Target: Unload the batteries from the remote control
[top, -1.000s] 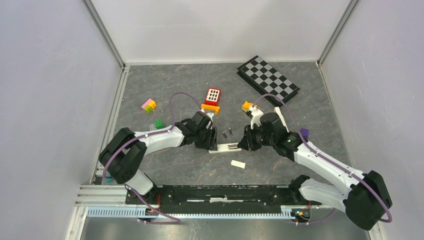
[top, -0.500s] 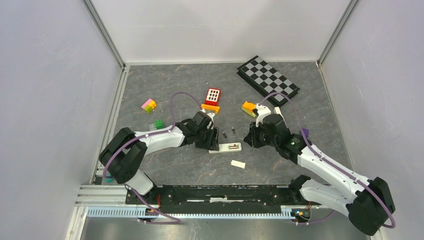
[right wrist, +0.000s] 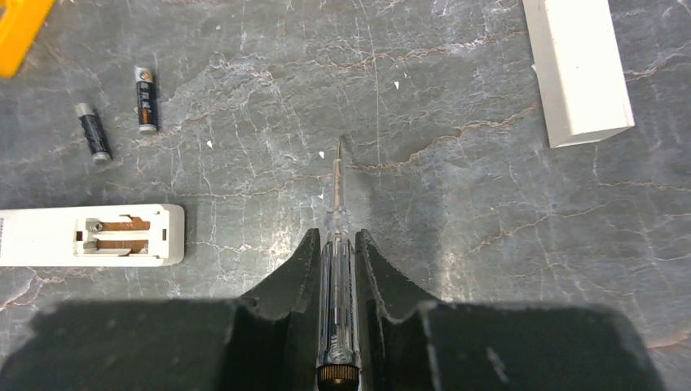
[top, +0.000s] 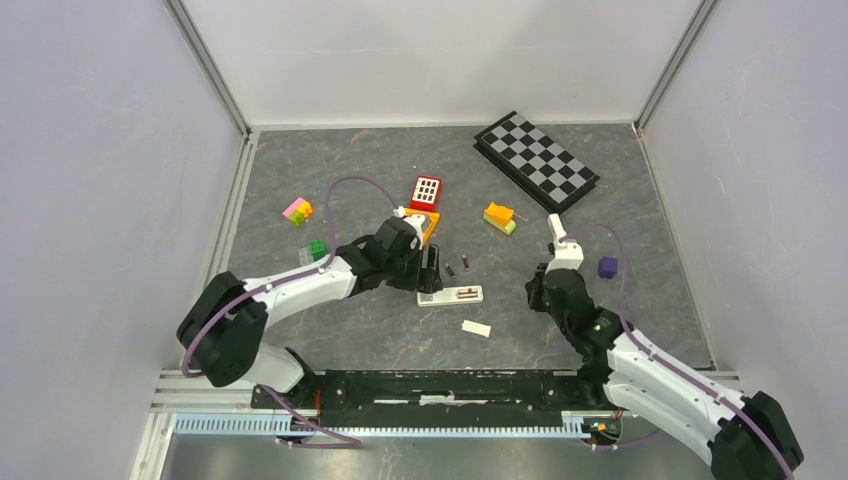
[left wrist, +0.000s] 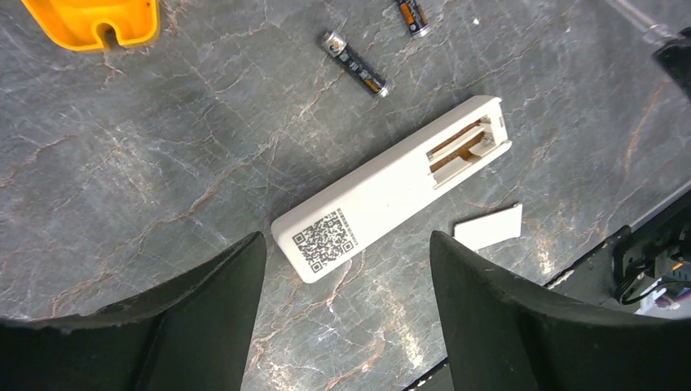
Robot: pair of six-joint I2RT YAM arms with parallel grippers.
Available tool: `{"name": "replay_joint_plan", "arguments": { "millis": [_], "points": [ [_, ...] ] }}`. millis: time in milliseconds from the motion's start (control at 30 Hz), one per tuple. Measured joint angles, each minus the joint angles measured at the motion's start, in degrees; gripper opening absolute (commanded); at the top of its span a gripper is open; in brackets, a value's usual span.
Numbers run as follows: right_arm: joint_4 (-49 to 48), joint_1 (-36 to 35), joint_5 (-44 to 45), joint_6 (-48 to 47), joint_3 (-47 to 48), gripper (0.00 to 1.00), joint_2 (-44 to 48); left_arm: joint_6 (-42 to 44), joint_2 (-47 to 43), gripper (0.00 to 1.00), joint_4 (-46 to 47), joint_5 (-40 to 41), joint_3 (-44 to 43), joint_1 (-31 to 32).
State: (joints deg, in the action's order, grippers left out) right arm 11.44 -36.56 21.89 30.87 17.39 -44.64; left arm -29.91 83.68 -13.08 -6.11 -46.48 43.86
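Note:
The white remote (top: 452, 295) lies face down in the middle of the table with its battery compartment (left wrist: 460, 147) open and empty. Two small dark batteries (top: 450, 270) (top: 462, 264) lie just behind it; they also show in the left wrist view (left wrist: 354, 63) and the right wrist view (right wrist: 94, 133). The white cover (top: 476, 328) lies in front of the remote. My left gripper (top: 430, 272) is open above the remote's QR-code end (left wrist: 326, 240). My right gripper (top: 536, 285) is shut on a thin screwdriver-like tool (right wrist: 336, 244), to the right of the remote (right wrist: 90, 236).
A checkerboard (top: 535, 160) lies at the back right. A red and orange block (top: 425, 195), an orange-yellow block (top: 499, 217), a purple block (top: 607, 267), pink-yellow (top: 297, 210) and green (top: 317, 247) blocks are scattered about. A white block (right wrist: 578, 69) lies ahead of my right gripper.
My right gripper has drawn back to the right, away from the remote's open end, still holding the tool. My left gripper has shifted only slightly.

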Motion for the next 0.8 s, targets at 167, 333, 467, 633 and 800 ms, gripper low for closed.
{"name": "replay_joint_plan", "arguments": {
  "millis": [167,333,467,633,800],
  "points": [
    [-12.83,0.85,0.63,3.98,-10.40,0.01,6.62,0.00,-3.28,0.84,0.59,1.40,1.11,0.00],
    [-20.35,1.46,0.68,6.29,-14.75,0.08,6.88,0.00,-4.90,0.89,0.79,2.12,2.27,0.00],
    [-23.67,1.88,-0.28,4.98,-14.34,0.12,2.73,0.00,-5.11,0.94,0.81,2.62,2.47,0.00],
    [-23.02,2.21,-2.69,0.61,-10.27,0.13,-3.48,-0.02,-5.97,1.00,1.01,3.08,3.15,0.00],
    [-18.84,2.38,-4.87,-4.39,-5.60,0.18,-8.28,-0.02,-7.45,1.00,1.20,3.52,3.82,0.00]
  ]
}}
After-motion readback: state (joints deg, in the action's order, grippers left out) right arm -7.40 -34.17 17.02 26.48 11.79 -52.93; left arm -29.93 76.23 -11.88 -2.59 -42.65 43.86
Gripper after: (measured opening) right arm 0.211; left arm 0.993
